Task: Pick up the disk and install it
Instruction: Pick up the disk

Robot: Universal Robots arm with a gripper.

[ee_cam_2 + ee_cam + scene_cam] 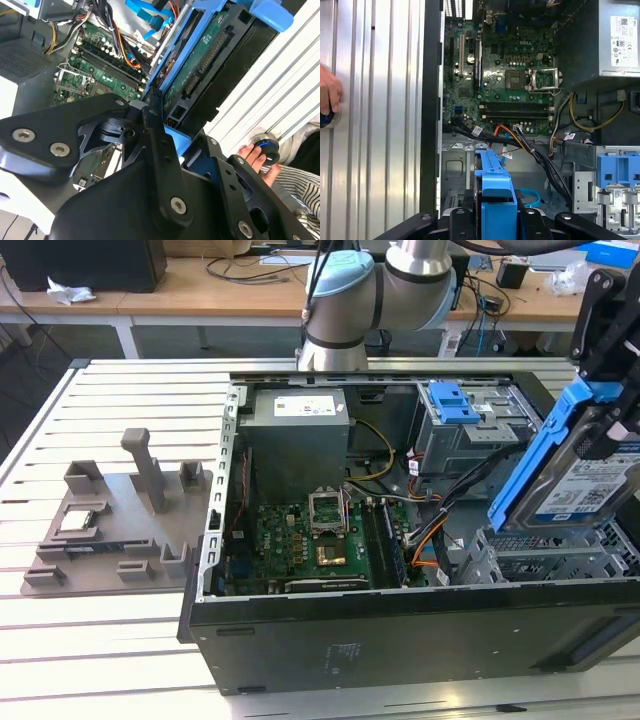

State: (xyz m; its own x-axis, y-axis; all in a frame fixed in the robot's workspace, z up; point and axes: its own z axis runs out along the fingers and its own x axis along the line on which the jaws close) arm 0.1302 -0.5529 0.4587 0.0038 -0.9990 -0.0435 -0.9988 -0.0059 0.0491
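The disk (590, 485) is a silver drive with a white-and-blue label and blue carrier rails. It hangs tilted, nearly on edge, over the open computer case (300, 635) at the exterior view's right, just above a grey metal bay (560, 560). My gripper (607, 430) comes down from above and is shut on it. The second wrist view has the disk's green circuit-board underside (200, 55) between the black fingers (155, 135). In the first wrist view the blue carrier (495, 192) stands in my gripper (495, 222) above the case floor.
Inside the case lie the motherboard (320, 545), a grey power-supply box (298, 440), a drive cage with a blue latch (452, 400) and loose cables (435, 530). A grey fixture (120, 515) sits on the slatted table. A hand (329, 95) rests on a round button.
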